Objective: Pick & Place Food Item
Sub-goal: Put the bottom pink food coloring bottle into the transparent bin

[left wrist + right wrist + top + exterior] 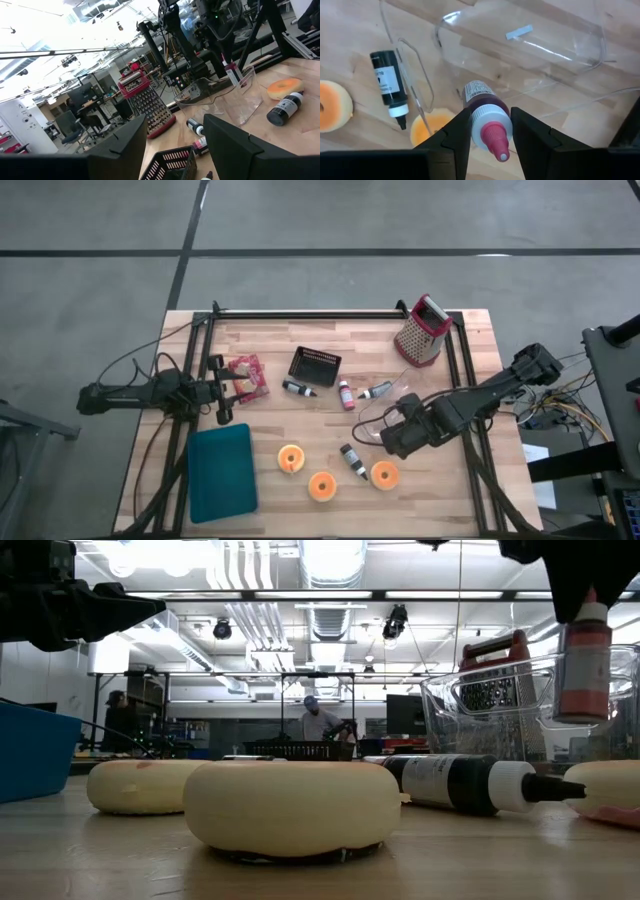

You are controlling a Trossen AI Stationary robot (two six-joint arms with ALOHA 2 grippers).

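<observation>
high view shows a wooden desk of pale planks with a black metal frame around it. the right hand hangs over the middle right part of the desk and is clenched on a small red bottle with a white cap and a pink pointed tip. in the low view this bottle is lifted above the desk, upright, with the cap up.

just under the right hand stands a clear plastic container, smooth and shiny, its open rim up. beside it lies a black bottle with a white label and a white collar. three round orange donuts lie in the front part of the desk: one near the teal tray, one in the middle, one close to the black bottle. in the low view the donuts look thick and soft, with a matte skin.

farther back stand a red metal grater with many holes, a small black basket of mesh, two more small bottles lying down and a pink bottle. a red snack packet lies near the left hand.

the left hand waits at the left edge of the desk, released, its fingers apart with nothing between them.
</observation>
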